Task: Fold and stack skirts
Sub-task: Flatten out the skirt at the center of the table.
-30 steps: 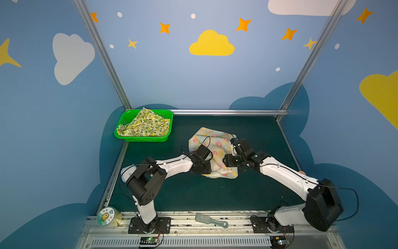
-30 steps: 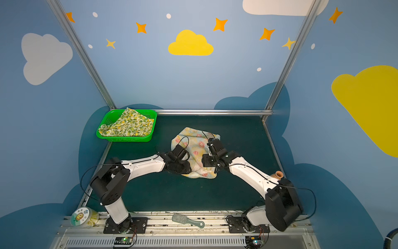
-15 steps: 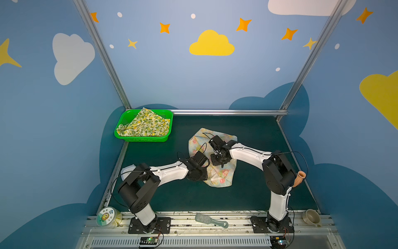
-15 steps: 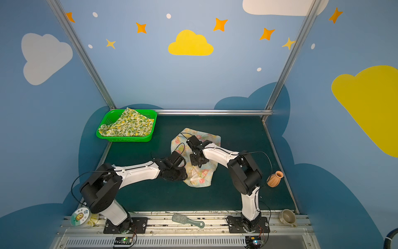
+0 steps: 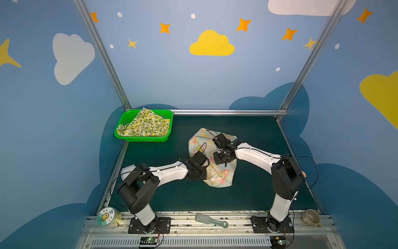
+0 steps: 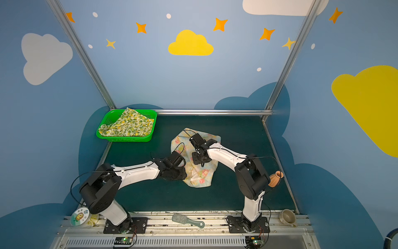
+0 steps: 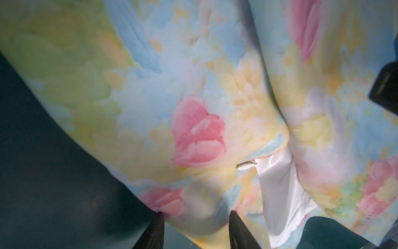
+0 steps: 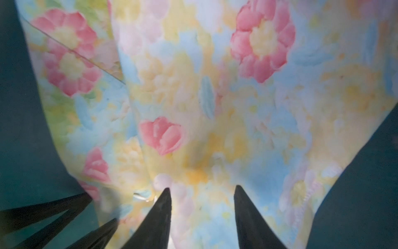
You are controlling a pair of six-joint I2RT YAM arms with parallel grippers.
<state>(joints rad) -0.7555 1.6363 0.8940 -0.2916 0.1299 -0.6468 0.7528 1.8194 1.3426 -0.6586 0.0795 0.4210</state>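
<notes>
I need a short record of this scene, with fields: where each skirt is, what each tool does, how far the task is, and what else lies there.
floral skirt: crumpled on the mat, mid-table, not folded
lemon skirt: in the basket, far left corner
left tool: at the floral skirt's edge, cloth between its fingers; grip unclear
right tool: open, over the floral skirt
stack: not started
front rail: brush, cup, tin
</notes>
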